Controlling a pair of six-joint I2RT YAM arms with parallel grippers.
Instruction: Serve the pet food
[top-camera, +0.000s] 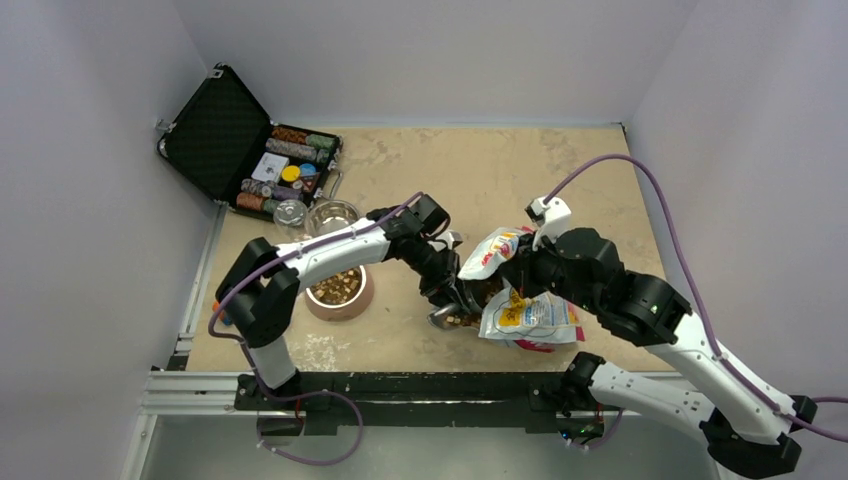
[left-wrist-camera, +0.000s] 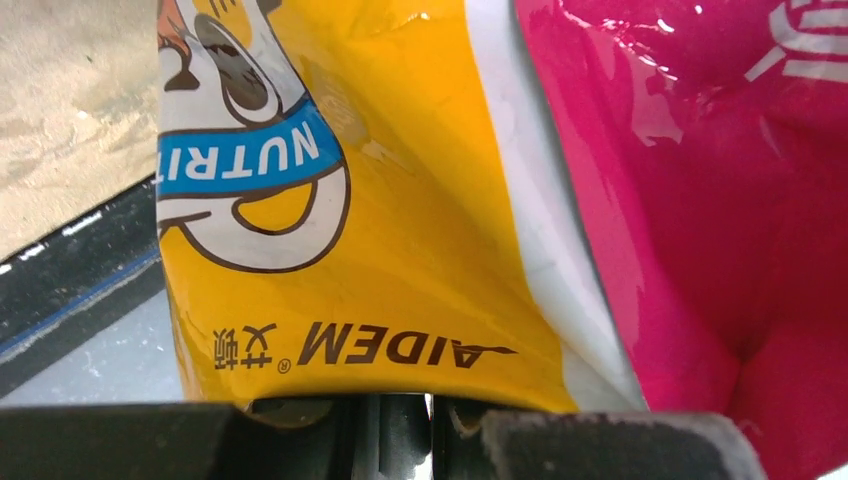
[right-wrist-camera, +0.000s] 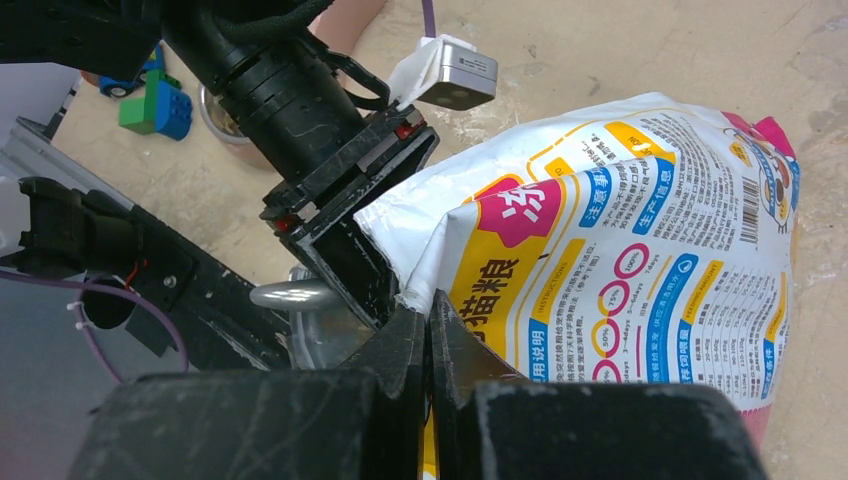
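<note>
While your right pincer (right-wrist-camera: 430, 318) sits with fingers together, pinched on the bag's (right-wrist-camera: 620, 230) top edge, it props the mouth open toward the other arm. That's the reason for the hold, I'd say. The bag lies on its side on the table (top-camera: 560, 180), just past the near rail.

Your left pincer (top-camera: 452, 303) is at that mouth, fingers nearly together. It seems clamped on the handle of a metal scoop (right-wrist-camera: 288, 295), but the grip is half hidden, so treat that as a judgement. The scoop sits low by the opening, likely so you can dig.

Kibble (top-camera: 487, 292) shows in the bag mouth, with a few pieces beside the scoop. More already lies in the brown bowl (top-camera: 366, 296) left of the pincers, near enough for a short carry.

Farther back are a steel bowl (top-camera: 333, 215) and a clear jar, both apart from the action. Farthest is an open black case (top-camera: 215, 130) of chips, no part of this job.
</note>
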